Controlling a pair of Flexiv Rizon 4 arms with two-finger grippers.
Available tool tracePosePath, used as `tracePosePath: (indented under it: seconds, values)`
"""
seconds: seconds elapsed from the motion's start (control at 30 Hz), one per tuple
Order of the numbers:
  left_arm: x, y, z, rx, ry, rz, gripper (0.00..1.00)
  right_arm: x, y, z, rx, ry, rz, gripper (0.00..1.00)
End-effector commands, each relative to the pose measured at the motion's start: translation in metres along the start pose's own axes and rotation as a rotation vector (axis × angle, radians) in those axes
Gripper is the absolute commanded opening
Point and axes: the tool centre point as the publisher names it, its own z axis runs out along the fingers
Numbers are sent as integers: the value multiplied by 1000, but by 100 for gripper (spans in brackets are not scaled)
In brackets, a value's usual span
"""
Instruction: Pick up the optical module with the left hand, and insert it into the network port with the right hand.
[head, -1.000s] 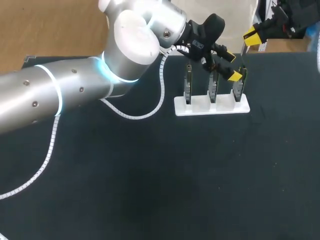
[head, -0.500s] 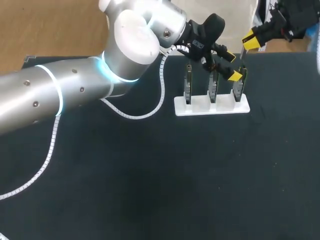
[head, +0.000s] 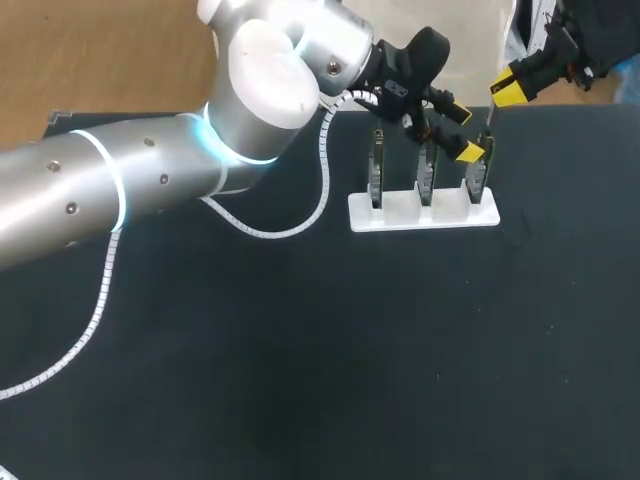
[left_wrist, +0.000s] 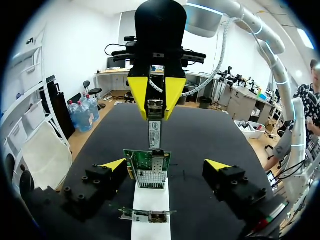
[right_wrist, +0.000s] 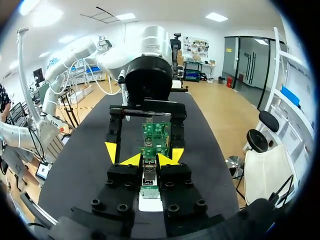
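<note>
Judging the handover as done: my right gripper (left_wrist: 155, 105) is pinching the upper end of the optical module (left_wrist: 155, 134) between its yellow tips. It is holding the module upright, pointing down at the network card (left_wrist: 145, 170). That card is standing at the right end of the white stand (head: 420, 216), near the far edge of the table surface (head: 300, 350). My left gripper (head: 462, 131) is carrying nothing; its jaws are standing spread, one finger on each side of that card, and as far as I am seeing they are not touching it. The module's lower tip is hanging just above the card's network port (left_wrist: 159, 169), roughly in line with it; I cannot tell whether it is touching the opening. So the pick-up is looking complete and the insertion is remaining. I am reckoning the module needs lowering straight into the port until it is seating. Two other cards (head: 376, 172) are standing in the stand's remaining slots.
</note>
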Motion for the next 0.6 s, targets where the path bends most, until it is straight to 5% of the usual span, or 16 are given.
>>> tracePosePath:
  seconds: [0.03, 0.6]
  values:
    - [-2, 2, 0, 2, 8, -3, 100, 1, 6, 3, 11, 10, 4, 0]
    - [-2, 2, 0, 2, 8, -3, 100, 7, 4, 8, 7, 28, 15, 0]
